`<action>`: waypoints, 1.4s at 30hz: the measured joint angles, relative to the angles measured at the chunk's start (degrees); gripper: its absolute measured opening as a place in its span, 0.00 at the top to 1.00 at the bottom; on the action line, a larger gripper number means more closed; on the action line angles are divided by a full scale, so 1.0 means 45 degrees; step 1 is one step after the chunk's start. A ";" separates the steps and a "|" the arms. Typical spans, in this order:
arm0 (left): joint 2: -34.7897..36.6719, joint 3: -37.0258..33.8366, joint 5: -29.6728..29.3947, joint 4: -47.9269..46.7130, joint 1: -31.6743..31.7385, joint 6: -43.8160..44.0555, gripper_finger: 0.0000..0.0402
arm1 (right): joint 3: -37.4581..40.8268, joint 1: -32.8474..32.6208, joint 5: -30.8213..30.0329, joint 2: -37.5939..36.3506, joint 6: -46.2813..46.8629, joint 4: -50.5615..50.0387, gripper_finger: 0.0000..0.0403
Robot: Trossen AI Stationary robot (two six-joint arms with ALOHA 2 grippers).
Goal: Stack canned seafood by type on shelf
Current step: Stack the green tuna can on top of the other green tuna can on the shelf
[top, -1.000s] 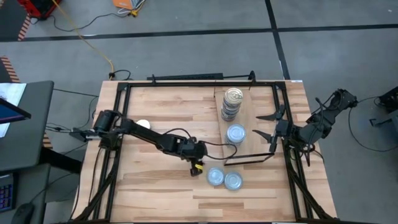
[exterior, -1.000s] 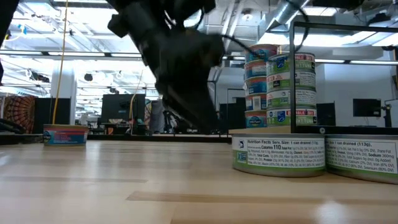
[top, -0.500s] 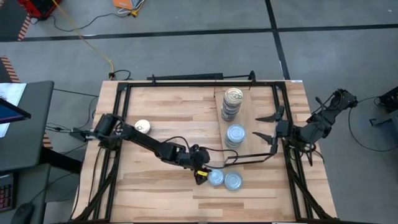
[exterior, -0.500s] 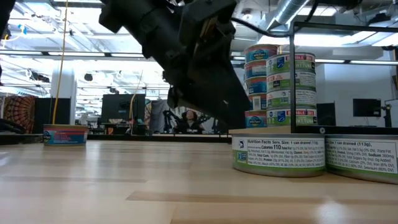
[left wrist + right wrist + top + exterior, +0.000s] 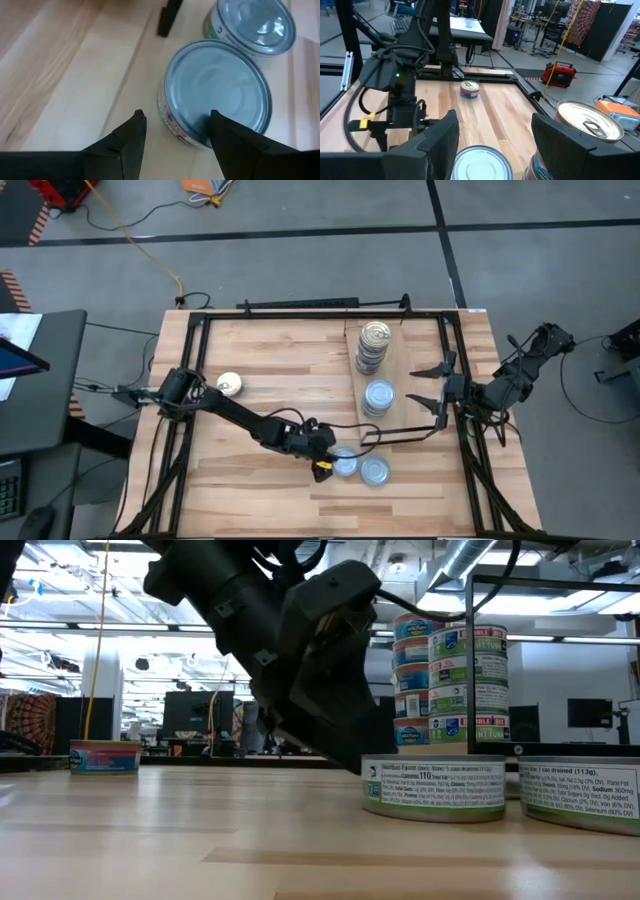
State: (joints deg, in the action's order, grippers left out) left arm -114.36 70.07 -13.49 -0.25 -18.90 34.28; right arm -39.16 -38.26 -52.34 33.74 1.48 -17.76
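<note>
**Tabletop inventory: tins, shelf board, two arms**

Butcher-block tabletop [image 5: 260,370]: carries everything listed below.

Shelf [image 5: 410,370]: light-wood board on the table's right part. It bears a tall stack of gold-topped tins [image 5: 373,345] and, just nearer the front, a shorter stack of blue-topped tins [image 5: 379,396].

Left arm: reaches across the table's front half. Left gripper [image 5: 330,465], fingers apart, is low at the table; one finger [image 5: 235,137] overlaps the near rim of a blue-topped tin [image 5: 216,92], the other stands just clear of the tin's side. Whether either finger touches it cannot be told.

Right arm: parked at the table's right edge. Right gripper [image 5: 432,385], fingers spread wide, holds nothing.

Second blue-topped tin [image 5: 375,471]: on the bare tabletop just beside the first, off the shelf.

Single gold-topped tin [image 5: 229,384]: alone near the table's left side, well apart from the rest.
</note>
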 joint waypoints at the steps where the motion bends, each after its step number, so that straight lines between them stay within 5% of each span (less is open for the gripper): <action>1: 0.0027 0.0020 0.0022 -0.0425 0.0000 0.0030 0.50 | -0.0004 0.0000 0.0005 0.0000 0.0000 0.0004 0.31; 6: 0.0315 0.0062 -0.0410 -0.3363 0.0162 0.0253 0.50 | -0.0003 -0.0215 0.0002 0.0000 0.0000 -0.0015 0.31; 13: 0.1658 -0.0031 -0.3795 -0.7975 0.0624 0.0175 0.50 | -0.0003 -0.0503 0.0005 0.0000 -0.0012 0.0013 0.31; 16: 0.2499 -0.0098 -0.4164 -0.9074 0.0938 0.0107 0.50 | -0.0004 -0.0505 0.0005 0.0000 -0.0015 0.0011 0.31; 21: 0.4094 -0.0026 -0.3530 -0.8713 0.1494 -0.0563 0.50 | -0.0004 -0.0505 0.0005 0.0000 -0.0067 0.0009 0.31; 30: 0.4584 -0.0787 -0.2237 -0.9747 0.3550 -0.2017 0.58 | -0.0004 -0.0505 0.0131 0.0000 -0.0018 -0.0011 0.31; 35: 0.4589 -0.2299 -0.0483 -0.8402 0.5067 -0.3276 0.62 | -0.0004 -0.0505 0.0375 0.0000 -0.0005 -0.0025 0.31; 42: 0.4623 -0.2954 0.0359 -0.6848 0.6187 -0.4370 0.63 | -0.0004 -0.0505 0.0379 0.0000 -0.0072 -0.0034 0.31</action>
State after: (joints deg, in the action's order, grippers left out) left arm -93.56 56.77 -11.87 -31.06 8.94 14.61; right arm -39.18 -40.53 -50.63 33.74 1.15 -17.91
